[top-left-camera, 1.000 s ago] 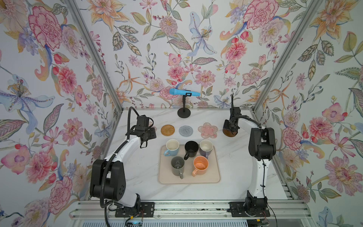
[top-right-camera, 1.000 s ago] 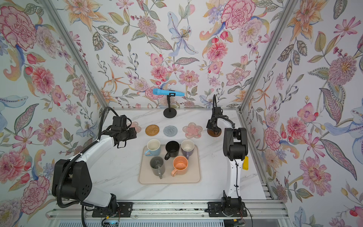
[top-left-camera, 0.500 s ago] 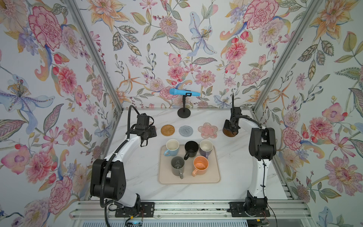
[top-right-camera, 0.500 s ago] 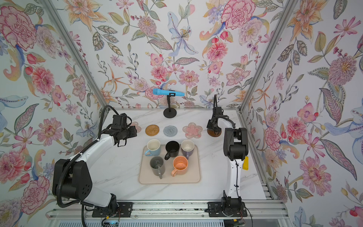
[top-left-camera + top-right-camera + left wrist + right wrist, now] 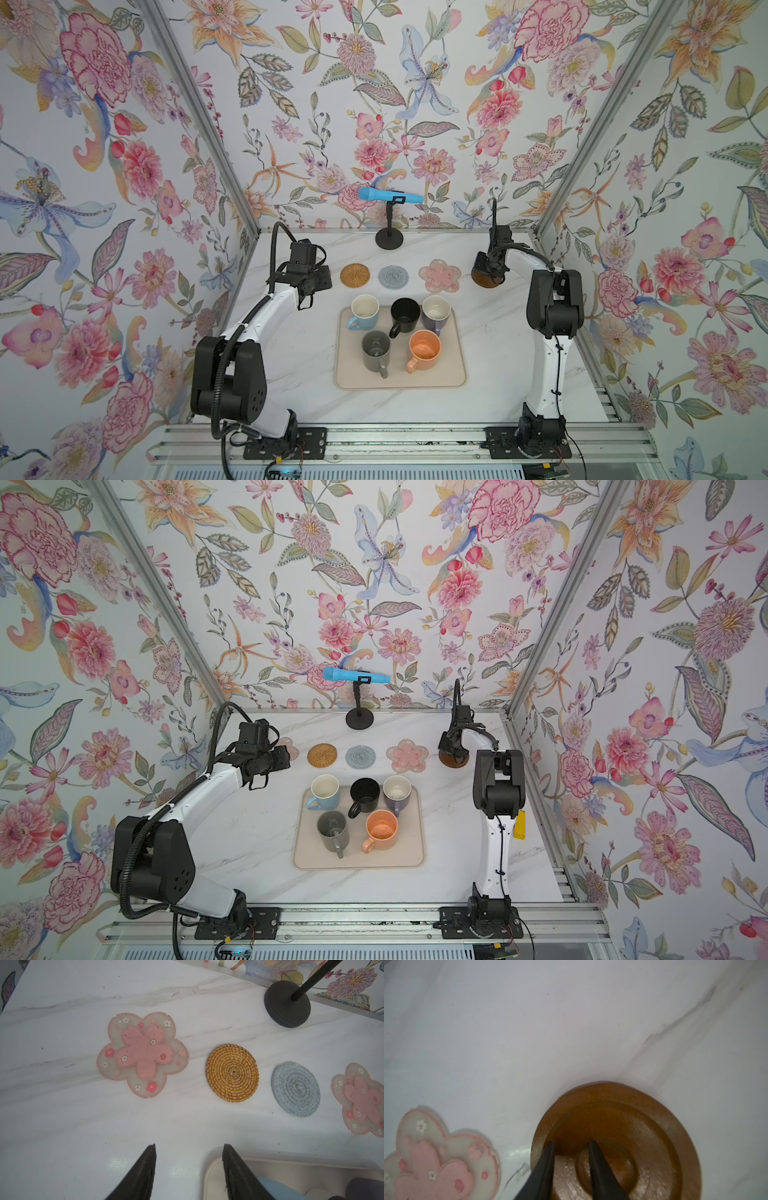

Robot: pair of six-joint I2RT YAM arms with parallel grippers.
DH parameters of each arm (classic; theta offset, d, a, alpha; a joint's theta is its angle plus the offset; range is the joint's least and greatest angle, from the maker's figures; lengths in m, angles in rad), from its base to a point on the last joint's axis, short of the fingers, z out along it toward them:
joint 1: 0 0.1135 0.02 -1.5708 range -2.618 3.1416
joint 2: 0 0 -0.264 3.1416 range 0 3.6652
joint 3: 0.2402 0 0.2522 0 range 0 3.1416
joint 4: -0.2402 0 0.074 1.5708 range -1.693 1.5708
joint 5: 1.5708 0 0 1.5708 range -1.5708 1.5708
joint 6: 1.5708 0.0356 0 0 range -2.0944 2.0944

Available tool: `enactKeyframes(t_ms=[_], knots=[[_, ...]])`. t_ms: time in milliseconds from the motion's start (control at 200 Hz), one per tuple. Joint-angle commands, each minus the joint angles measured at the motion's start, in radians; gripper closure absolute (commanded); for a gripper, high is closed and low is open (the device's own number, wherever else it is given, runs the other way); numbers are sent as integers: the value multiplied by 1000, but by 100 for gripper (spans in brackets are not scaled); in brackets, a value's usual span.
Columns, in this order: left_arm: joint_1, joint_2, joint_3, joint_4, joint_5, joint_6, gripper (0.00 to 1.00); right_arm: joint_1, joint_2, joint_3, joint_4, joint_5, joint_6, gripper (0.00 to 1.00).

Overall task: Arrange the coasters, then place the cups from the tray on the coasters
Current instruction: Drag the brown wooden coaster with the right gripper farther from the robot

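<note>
Coasters (image 5: 354,274) rowed beyond tray (image 5: 451,368); cups (image 5: 424,351) all on it.
Left pincer (image 5: 189,1147) wide, empty; right pincer (image 5: 571,1142) narrow on brown disc (image 5: 623,1118), grip unclear.

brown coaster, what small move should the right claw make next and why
Probably lift the right claw straight up off the brown coaster: it already seems to lie flat on the table, ending the row beside a pink flower coaster without touching it, and the cups on the tray wait.
</note>
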Motion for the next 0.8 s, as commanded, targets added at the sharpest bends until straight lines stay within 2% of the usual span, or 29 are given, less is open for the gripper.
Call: enactKeyframes(t_ms=[0,275,796], knots=[[-14,2,21,-2,4,-12,45,7,-1,-55,-79,-12,7,67],[-29,-21,17,-6,6,-14,45,15,-38,-62,-80,-9,24,64],[-29,-66,5,-20,-6,-7,44,23,-105,-176,-75,-5,54,66]])
